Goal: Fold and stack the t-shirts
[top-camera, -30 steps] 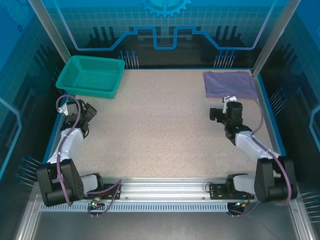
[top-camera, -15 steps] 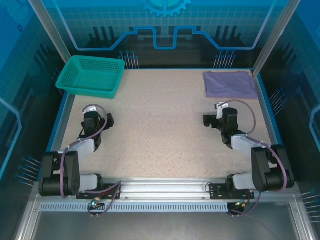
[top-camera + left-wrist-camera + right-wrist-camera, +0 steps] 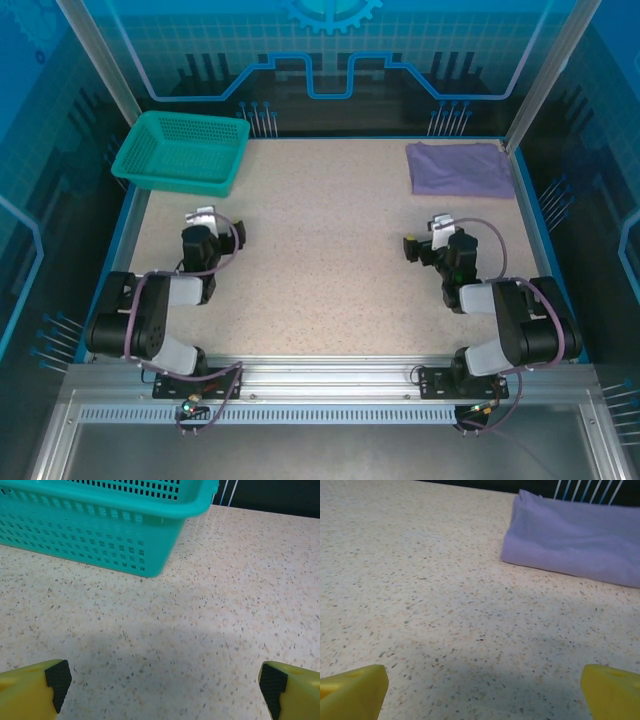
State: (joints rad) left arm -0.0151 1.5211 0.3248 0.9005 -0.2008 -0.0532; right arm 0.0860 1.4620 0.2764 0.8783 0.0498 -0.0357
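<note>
A lavender t-shirt (image 3: 460,168) lies folded flat at the back right corner of the table, and the right wrist view has it at the upper right (image 3: 575,542). My right gripper (image 3: 438,238) hangs low over bare table a short way in front of the shirt, pointing toward it. It is open, with its yellow fingertips (image 3: 357,690) far apart and nothing between them (image 3: 485,690). My left gripper (image 3: 212,228) sits low on the left side, open and empty (image 3: 165,680), its black pads (image 3: 57,680) spread wide over bare tabletop.
A teal mesh basket (image 3: 182,150) stands at the back left corner, its near wall ahead of the left gripper (image 3: 100,525). The speckled table (image 3: 320,250) has raised blue edges. Both arms are folded back close to their bases.
Both arms have come down a little toward the table. The left gripper moved away from the basket and inward; the right gripper backed off from the t-shirt. Both stayed open.
</note>
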